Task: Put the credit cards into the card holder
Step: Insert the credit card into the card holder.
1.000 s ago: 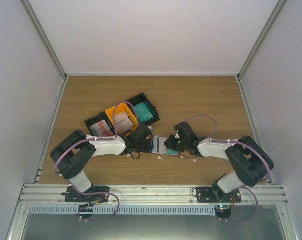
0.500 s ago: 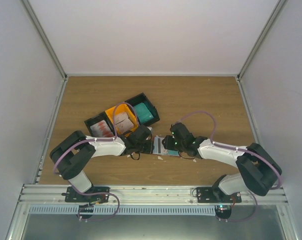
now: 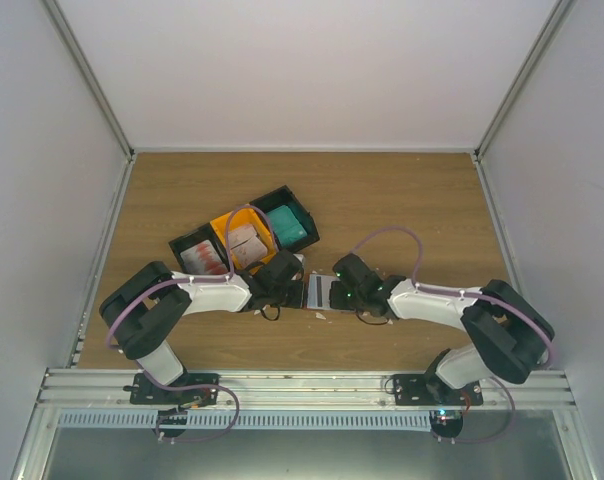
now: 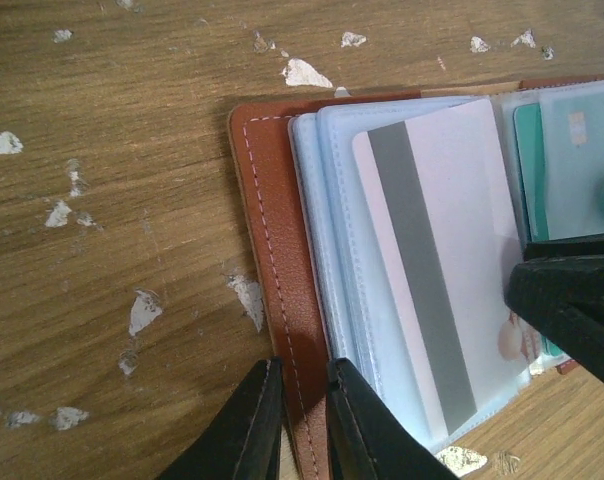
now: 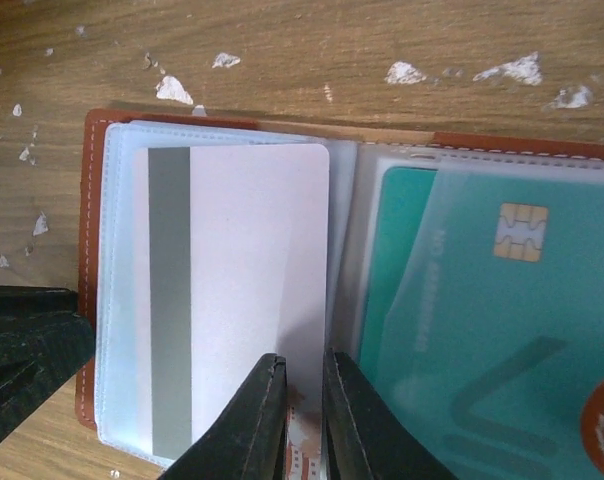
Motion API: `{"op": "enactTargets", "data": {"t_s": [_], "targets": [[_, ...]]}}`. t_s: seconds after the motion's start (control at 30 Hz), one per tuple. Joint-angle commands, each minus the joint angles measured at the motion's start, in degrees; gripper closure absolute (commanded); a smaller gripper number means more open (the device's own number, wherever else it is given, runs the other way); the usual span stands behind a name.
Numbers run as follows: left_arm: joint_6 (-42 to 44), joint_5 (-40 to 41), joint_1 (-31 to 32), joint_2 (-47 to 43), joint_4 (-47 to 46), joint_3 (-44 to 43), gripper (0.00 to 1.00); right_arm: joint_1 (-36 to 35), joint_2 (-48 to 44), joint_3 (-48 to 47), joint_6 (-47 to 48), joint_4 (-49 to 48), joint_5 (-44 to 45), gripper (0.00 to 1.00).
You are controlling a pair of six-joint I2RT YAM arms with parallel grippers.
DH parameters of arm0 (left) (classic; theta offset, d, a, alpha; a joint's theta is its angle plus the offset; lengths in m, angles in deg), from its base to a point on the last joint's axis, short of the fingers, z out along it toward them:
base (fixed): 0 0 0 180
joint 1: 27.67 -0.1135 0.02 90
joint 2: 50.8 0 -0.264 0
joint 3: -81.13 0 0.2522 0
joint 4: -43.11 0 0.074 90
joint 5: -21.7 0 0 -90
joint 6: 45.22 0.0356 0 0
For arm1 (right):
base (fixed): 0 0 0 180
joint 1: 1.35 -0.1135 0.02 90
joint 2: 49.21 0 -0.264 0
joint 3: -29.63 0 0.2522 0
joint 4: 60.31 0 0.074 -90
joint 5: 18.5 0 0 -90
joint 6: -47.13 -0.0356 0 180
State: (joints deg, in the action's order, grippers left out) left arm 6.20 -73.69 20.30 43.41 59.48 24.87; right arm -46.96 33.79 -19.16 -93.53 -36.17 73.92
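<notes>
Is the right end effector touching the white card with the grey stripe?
Touching. The right wrist view shows the right end effector pinching the near edge of the white card between its two fingers.

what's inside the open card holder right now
Clear sleeves show a white card with a grey stripe and a teal card with a chip. Whatever sits in the sleeves beneath is covered.

Wood-grain table (image 3: 412,195), white enclosure walls (image 3: 302,70), aluminium rail (image 3: 302,384) at front.
</notes>
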Motion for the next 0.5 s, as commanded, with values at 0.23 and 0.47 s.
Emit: {"op": "enactTargets", "data": {"t_s": [0.23,0.47], "targets": [[-0.26,-1.42,0.73,0.45,0.35,1.89,0.86,-0.54,0.50,0.50,1.09,-7.44,-7.55,0.87],[-0.86,-1.25,0.81,-0.85,-0.16,2.14,0.86,-0.54,-1.95,0.30,1.21,-3.27,-0.63,0.85]]}}
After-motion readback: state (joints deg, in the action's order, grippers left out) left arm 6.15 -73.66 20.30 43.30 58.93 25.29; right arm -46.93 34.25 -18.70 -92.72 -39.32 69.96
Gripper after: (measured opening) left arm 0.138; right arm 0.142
